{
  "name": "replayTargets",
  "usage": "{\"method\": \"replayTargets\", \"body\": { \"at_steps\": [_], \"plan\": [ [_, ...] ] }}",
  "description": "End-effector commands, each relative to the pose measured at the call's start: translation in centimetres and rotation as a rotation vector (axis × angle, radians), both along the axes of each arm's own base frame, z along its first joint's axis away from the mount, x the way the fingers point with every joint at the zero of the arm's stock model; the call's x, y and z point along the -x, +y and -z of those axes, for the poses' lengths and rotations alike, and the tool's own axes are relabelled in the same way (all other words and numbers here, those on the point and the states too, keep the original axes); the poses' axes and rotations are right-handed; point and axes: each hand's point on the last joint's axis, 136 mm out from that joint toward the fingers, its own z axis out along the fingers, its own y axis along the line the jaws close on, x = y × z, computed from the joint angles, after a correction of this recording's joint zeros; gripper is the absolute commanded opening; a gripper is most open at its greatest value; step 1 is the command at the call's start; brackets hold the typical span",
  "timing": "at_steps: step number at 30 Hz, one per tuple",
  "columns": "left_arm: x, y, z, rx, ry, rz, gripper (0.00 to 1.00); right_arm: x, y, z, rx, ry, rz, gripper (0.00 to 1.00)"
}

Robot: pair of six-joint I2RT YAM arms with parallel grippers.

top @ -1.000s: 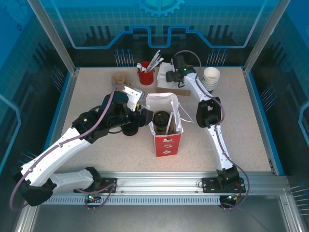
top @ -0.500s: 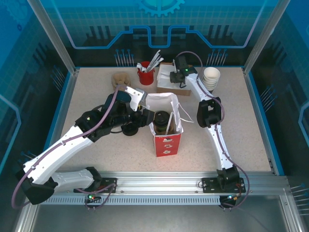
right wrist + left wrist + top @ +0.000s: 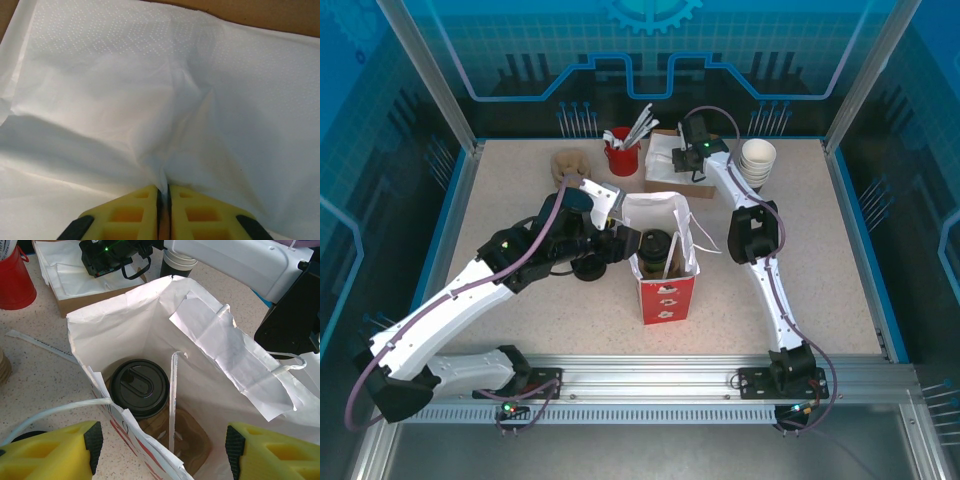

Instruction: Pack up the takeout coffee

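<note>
In the overhead view the left gripper (image 3: 620, 241) sits left of centre, against the left wall of the bag (image 3: 668, 292). Its jaws are wide apart and hold nothing. The cup (image 3: 139, 387) stands upright inside the bag with its lid on, so the coffee itself looks packed. At upper centre the right gripper (image 3: 163, 191) is down on the napkins (image 3: 665, 150), its fingers pressed together on a thin raised fold of the top napkin (image 3: 150, 100).

The step in hand seems to be taking a napkin to add to the bag. The pinch holds only a small ridge of soft paper, so a slow, straight lift is best, watching that one sheet peels off and the stack stays put. The carry should then clear the bag's back rim and handle. The napkin should be dropped beside the cup, not pushed onto it. The left gripper is well placed to steady the bag's mouth.

The cup lies just right of the left gripper, and in that wrist view it is ahead of the left finger. It is well apart from the right gripper, below and slightly left of it, with the bag's back wall between them.
</note>
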Motion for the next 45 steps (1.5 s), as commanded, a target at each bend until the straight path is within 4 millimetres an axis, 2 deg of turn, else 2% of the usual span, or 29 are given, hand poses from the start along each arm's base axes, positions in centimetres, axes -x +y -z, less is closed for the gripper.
{"method": "replayTargets", "body": {
  "at_steps": [1,6,14,26,29,34,39,45],
  "plan": [
    [0.2,0.1,-0.8,0.007,-0.005,-0.006,0.68,-0.6,0.3,-4.0,-0.044,-0.064,-0.009,0.11],
    [0.1,0.1,-0.8,0.008,-0.007,-0.008,0.68,-0.4,0.7,-6.8,-0.069,-0.098,-0.021,0.08],
    [0.2,0.2,-1.0,0.014,-0.015,-0.009,0.68,0.5,0.9,-12.9,-0.086,-0.174,-0.042,0.06],
    [-0.1,0.3,-1.8,0.020,-0.038,-0.021,0.68,3.9,0.9,-22.9,-0.130,-0.274,-0.082,0.00],
    [-0.5,0.7,-1.9,0.014,-0.044,-0.049,0.68,5.4,0.9,-25.8,-0.158,-0.297,-0.090,0.00],
    [-0.9,0.9,-2.0,0.016,-0.049,-0.081,0.68,9.5,1.3,-32.0,-0.231,-0.344,-0.147,0.00],
    [-1.3,1.2,-2.3,0.035,-0.053,-0.116,0.68,14.7,2.0,-37.6,-0.356,-0.360,-0.220,0.00],
    [-1.8,1.5,-2.1,0.055,-0.058,-0.160,0.69,21.0,2.2,-42.5,-0.510,-0.343,-0.273,0.00]
  ]
}}
